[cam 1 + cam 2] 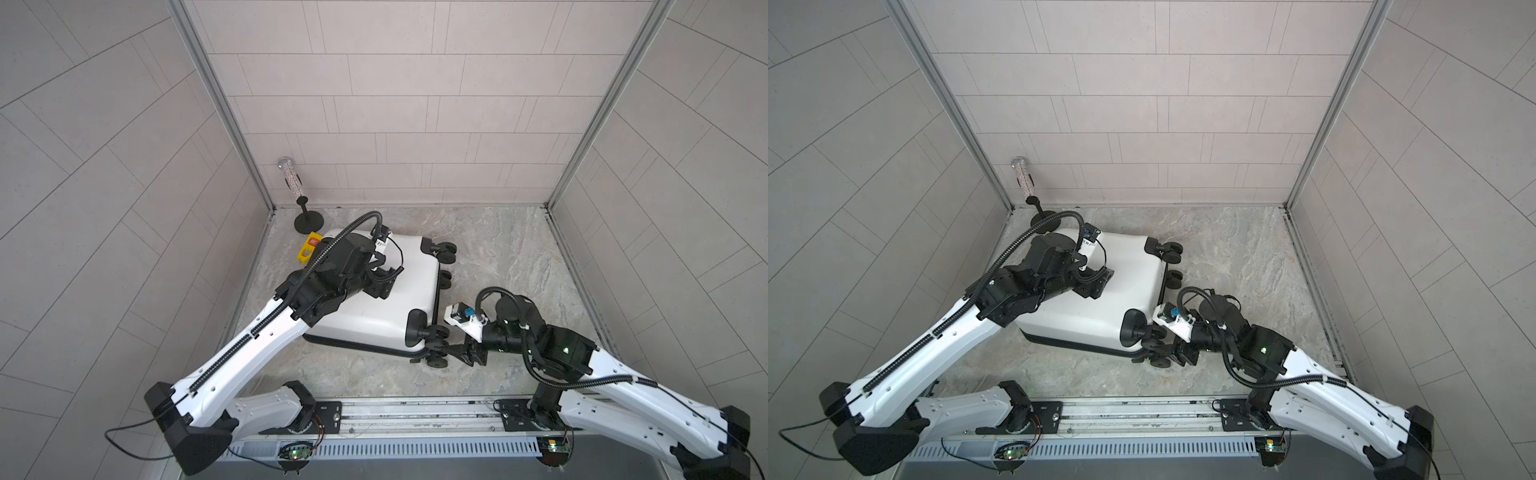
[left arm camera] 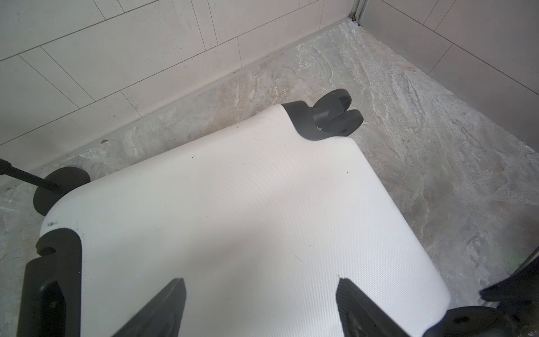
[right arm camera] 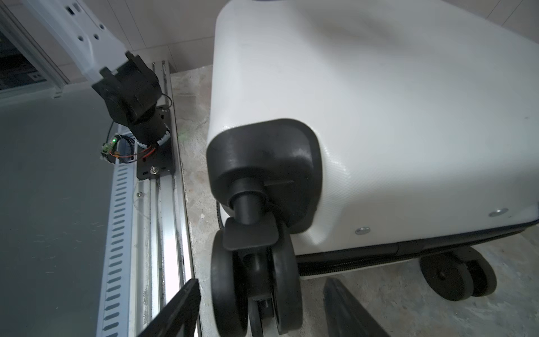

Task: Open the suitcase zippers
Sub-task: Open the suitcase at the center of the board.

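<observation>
Right wrist view: your right gripper (image 3: 261,291) is low at the near wheel corner of the suitcase (image 3: 408,116), fingers apart and holding nothing, with a caster (image 3: 226,287) sitting right between them. The zippers (image 3: 350,267) show as the dark band under the white shell, just behind that caster, and they look closed along this stretch; I can't find a pull in any view. Main risk: if you close here you clamp the wheel, not a pull. The caster will likely swivel or roll and shove the case sideways. A finger could also wedge between the wheel and the shell on the way in. In both top views the suitcase lies flat toward the far-left corner of the surface (image 1: 498,257), wheels facing the right edge. The left gripper (image 2: 259,281) is over the top shell, fingers spread and clamped on nothing; I can't tell whether the fingers touch the shell. So the case is probably not pinned. Any pull along the seam may drag the whole case instead of running the slider, and the glossy shell gives the left fingers little bite. If it slides toward the far-left corner, it hits the yellow block (image 1: 309,248) and the black stand (image 1: 307,220) just beside it, and the stand could tip. Locate a pull and brace the shell before you commit.
</observation>
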